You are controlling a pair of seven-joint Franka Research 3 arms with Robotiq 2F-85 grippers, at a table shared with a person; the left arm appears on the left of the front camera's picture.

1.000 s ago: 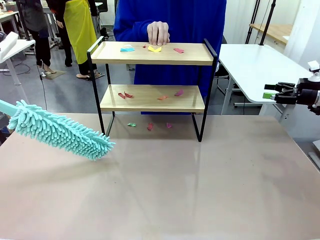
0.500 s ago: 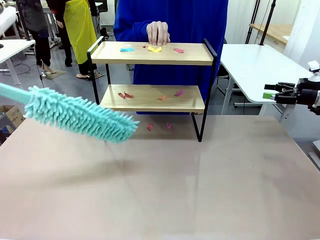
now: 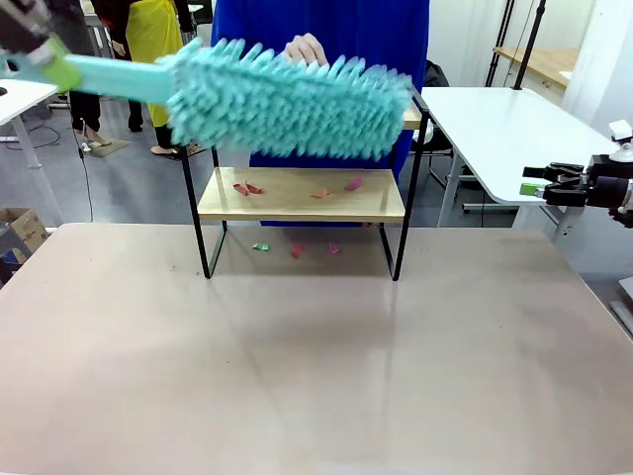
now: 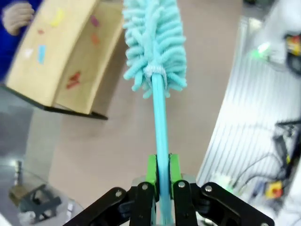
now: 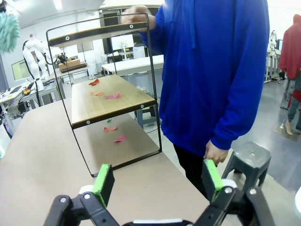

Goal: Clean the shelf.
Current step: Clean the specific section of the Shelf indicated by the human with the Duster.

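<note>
Across the shelf (image 3: 289, 205) lie scraps (image 3: 247, 188); left end effector (image 4: 162, 165) clamps the duster (image 3: 287, 99), right end effector (image 5: 157, 180) stands open.

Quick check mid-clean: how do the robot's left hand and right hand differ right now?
The left hand is shut on the teal duster's handle; the right hand is open and empty. The left hand is raised high, its duster head level with the shelf's top board; the right hand sits lower, far right, apart from the shelf. Both have green pads.
</note>
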